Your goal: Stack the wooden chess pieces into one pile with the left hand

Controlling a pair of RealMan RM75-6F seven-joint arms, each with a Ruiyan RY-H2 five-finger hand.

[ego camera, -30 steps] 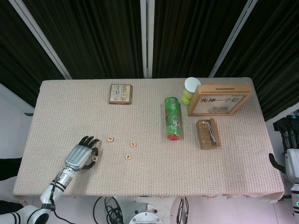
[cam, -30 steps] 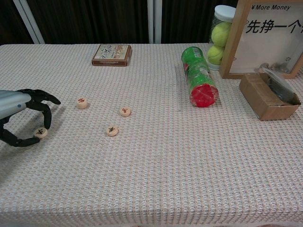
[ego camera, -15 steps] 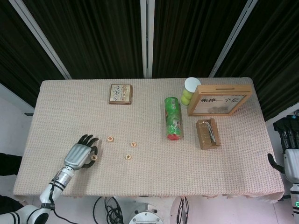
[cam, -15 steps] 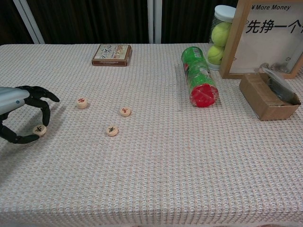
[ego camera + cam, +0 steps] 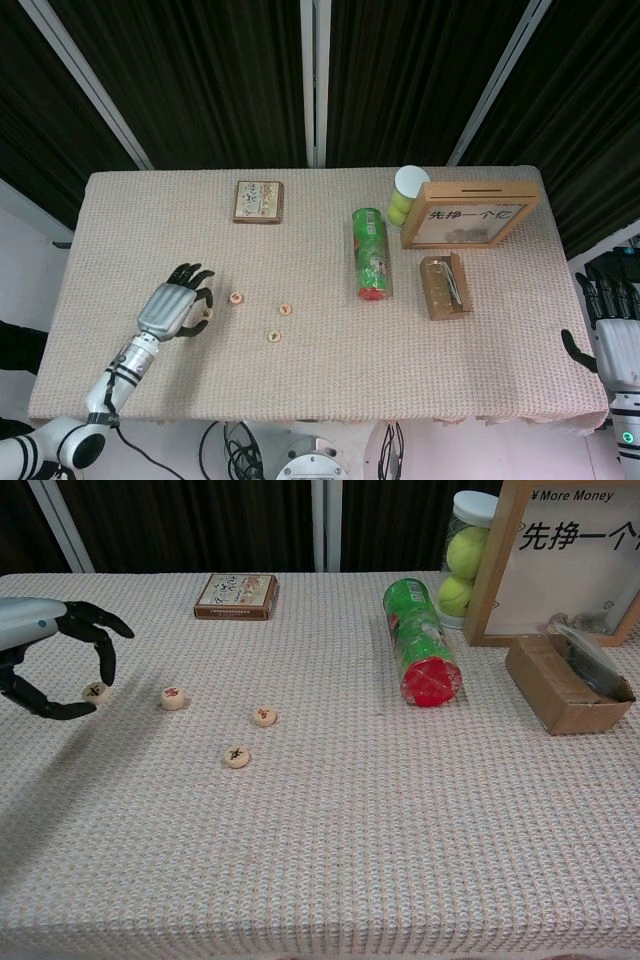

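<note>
the left robot hand [image 5: 55, 665] pinches one wooden chess piece [image 5: 96, 691] between its thumb and a fingertip. it looks lifted a little off the cloth, just left of the nearest chess piece [image 5: 174, 698]. i think it is held like this so it can be set on top of that one to start the pile.

two more chess pieces lie flat to the right of the nearest chess piece: the middle piece [image 5: 264, 716], and the front piece [image 5: 237, 756], which is closer to the front edge. none are stacked yet.

the right robot hand [image 5: 612, 335] waits off the right edge of the desk [image 5: 320, 380], holding nothing, its fingers apart and pointing forward.

the desk has a bumpy tan cloth on it. far right of the nearest chess piece lie a green can [image 5: 421, 655] on its side, a jar of tennis balls [image 5: 463, 552], a framed sign [image 5: 570, 560] and a brown box [image 5: 566, 680]. behind it sits a small flat box [image 5: 237, 596]. dark curtains [image 5: 220, 70] hang at the back.
</note>
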